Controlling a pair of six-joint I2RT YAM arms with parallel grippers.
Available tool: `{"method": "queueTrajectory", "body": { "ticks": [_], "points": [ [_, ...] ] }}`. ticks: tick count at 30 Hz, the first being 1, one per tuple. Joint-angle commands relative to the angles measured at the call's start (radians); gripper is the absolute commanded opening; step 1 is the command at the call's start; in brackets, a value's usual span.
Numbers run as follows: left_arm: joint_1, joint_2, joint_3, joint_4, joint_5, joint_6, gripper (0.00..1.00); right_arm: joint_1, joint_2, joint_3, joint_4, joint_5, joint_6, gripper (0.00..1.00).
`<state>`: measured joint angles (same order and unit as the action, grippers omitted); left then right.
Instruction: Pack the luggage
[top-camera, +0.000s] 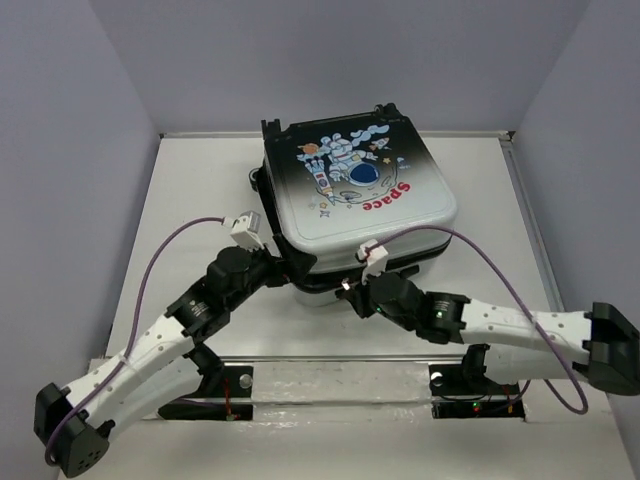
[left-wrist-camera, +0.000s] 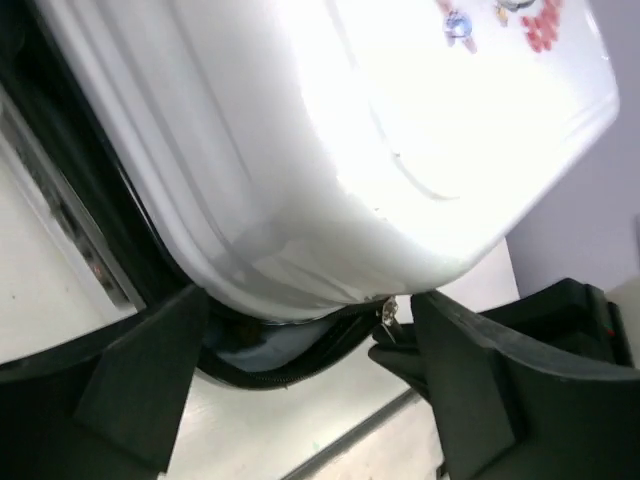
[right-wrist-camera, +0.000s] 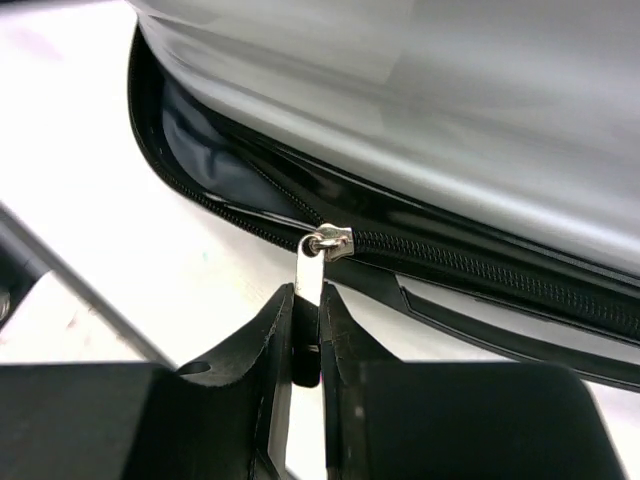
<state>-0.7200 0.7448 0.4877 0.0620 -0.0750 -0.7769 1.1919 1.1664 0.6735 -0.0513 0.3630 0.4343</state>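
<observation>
On my screen I saw a white table (top-camera: 195, 190) with a low raised edge (top-camera: 528, 215) along its right and far sides. Plain pale grey walls (top-camera: 330, 60) stood around it on three sides. A shiny metal strip (top-camera: 340, 368) ran across the table near its front edge.

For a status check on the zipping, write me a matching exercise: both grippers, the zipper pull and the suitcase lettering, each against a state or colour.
Column one:
1. left gripper
2. right gripper
3. zipper pull
4. lettering on the suitcase

Column two:
a. red
b. clamped shut
c. silver
d. open

Pairs: 1-d, 2-b, 3-c, 4-a
</observation>
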Motion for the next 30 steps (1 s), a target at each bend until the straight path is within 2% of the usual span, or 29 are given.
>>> {"method": "queueTrajectory", "body": {
  "ticks": [1, 3, 4, 5, 6, 7, 8, 9, 11, 14, 15, 16, 18, 19, 20, 22, 24, 25, 27, 28, 30],
  "points": [
    [0.044, -0.022, 0.253, -0.059, -0.221, 0.113, 0.99, 0.109, -0.29, -0.086, -0.166, -0.19, 0.133, 0.07],
    [0.059, 0.051, 0.305, -0.086, -0.223, 0.139, 0.99, 0.109, -0.436, -0.107, -0.27, -0.127, 0.179, 0.07],
    [0.07, 0.08, 0.343, -0.076, -0.214, 0.143, 0.99, 0.109, -0.482, -0.121, -0.316, -0.102, 0.225, 0.13],
    [0.088, 0.112, 0.362, -0.07, -0.188, 0.148, 0.99, 0.109, -0.528, -0.126, -0.405, -0.081, 0.247, 0.27],
    [0.156, 0.187, 0.383, -0.056, -0.152, 0.149, 0.99, 0.109, -0.604, -0.127, -0.442, -0.038, 0.27, 0.45],
    [0.201, 0.229, 0.425, -0.009, -0.105, 0.142, 0.99, 0.109, -0.631, -0.126, -0.475, -0.02, 0.297, 0.73],
    [0.249, 0.31, 0.442, 0.021, 0.002, 0.134, 0.99, 0.109, -0.649, -0.114, -0.52, -0.004, 0.307, 0.82],
    [0.328, 0.352, 0.46, 0.044, 0.047, 0.127, 0.99, 0.109, -0.663, -0.106, -0.538, 0.029, 0.311, 0.95],
    [0.381, 0.492, 0.553, 0.065, 0.125, 0.116, 0.99, 0.109, -0.651, -0.088, -0.564, 0.06, 0.298, 0.97],
    [0.444, 0.672, 0.698, 0.041, 0.239, 0.11, 0.99, 0.1, -0.576, -0.042, -0.578, 0.14, 0.278, 0.88],
    [0.456, 0.706, 0.724, 0.041, 0.268, 0.105, 0.99, 0.1, -0.553, -0.034, -0.579, 0.178, 0.271, 0.78],
    [0.471, 0.738, 0.767, 0.035, 0.303, 0.099, 0.99, 0.089, -0.51, -0.025, -0.581, 0.192, 0.262, 0.53],
    [0.482, 0.813, 0.798, 0.036, 0.325, 0.079, 0.99, 0.072, -0.478, -0.012, -0.581, 0.203, 0.245, 0.39],
    [0.488, 0.835, 0.824, 0.035, 0.334, 0.073, 0.99, 0.052, -0.462, -0.009, -0.581, 0.2, 0.236, 0.27],
    [0.488, 0.852, 0.834, 0.039, 0.337, 0.065, 0.99, 0.042, -0.462, -0.009, -0.578, 0.191, 0.233, 0.26],
    [0.488, 0.907, 0.874, 0.048, 0.345, 0.051, 0.99, 0.022, -0.468, -0.026, -0.57, 0.165, 0.23, 0.26],
    [0.491, 0.967, 0.905, 0.053, 0.353, 0.044, 0.99, -0.011, -0.496, -0.04, -0.567, 0.137, 0.228, 0.31],
    [0.491, 0.984, 0.923, 0.079, 0.371, 0.028, 0.99, -0.02, -0.504, -0.051, -0.564, 0.13, 0.228, 0.38],
    [0.493, 1.03, 0.94, 0.104, 0.388, 0.01, 0.99, -0.032, -0.511, -0.055, -0.559, 0.117, 0.23, 0.44],
    [0.493, 1.044, 0.954, 0.113, 0.394, 0.002, 0.99, -0.032, -0.507, -0.057, -0.555, 0.108, 0.234, 0.51],
    [0.495, 1.071, 0.954, 0.156, 0.412, -0.028, 0.92, -0.043, -0.484, -0.066, -0.548, 0.109, 0.242, 0.61]
  ]
}}
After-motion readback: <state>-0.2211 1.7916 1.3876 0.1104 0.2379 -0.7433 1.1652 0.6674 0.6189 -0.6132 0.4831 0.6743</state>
